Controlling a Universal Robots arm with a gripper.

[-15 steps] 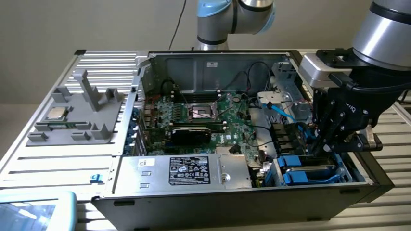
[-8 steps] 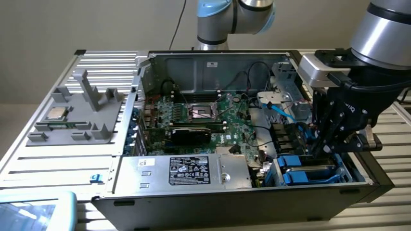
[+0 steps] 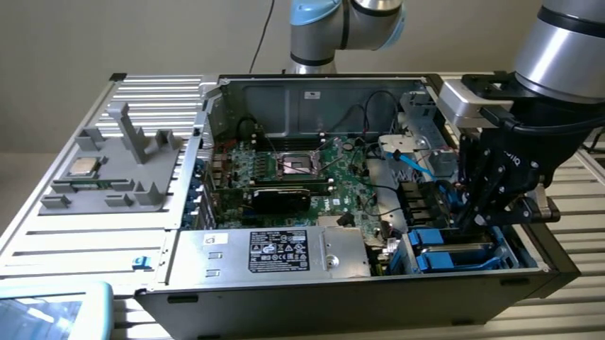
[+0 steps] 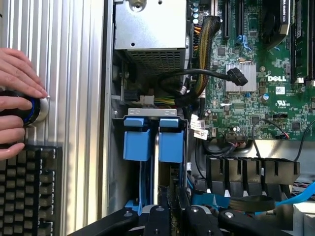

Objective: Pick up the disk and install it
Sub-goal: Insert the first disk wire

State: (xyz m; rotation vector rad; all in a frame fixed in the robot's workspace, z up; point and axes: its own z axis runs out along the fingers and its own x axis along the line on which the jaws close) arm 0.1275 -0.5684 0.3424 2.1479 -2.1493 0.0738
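My gripper (image 3: 470,221) reaches down into the drive bay at the front corner of the open computer case (image 3: 283,85), on the exterior view's right. Its black fingers (image 4: 158,214) stand close together. The disk (image 4: 140,189) sits edge-on in the bay with its blue carrier rail running up to the fingers, which close on that end. Two blue end tabs (image 4: 171,141) stand side by side at the far end of the bay. From outside, the blue carrier (image 3: 455,256) shows just below the fingertips. The disk's metal edge shows between the blue tabs; its label is hidden.
The motherboard (image 3: 302,173) fills the case floor and a silver power supply box (image 3: 274,251) sits at the front. Black and blue cables (image 3: 416,159) cross beside the bay. A grey fixture (image 3: 113,170) holds a CPU chip. A hand (image 4: 19,101) rests on a knob above a keyboard (image 4: 27,189).
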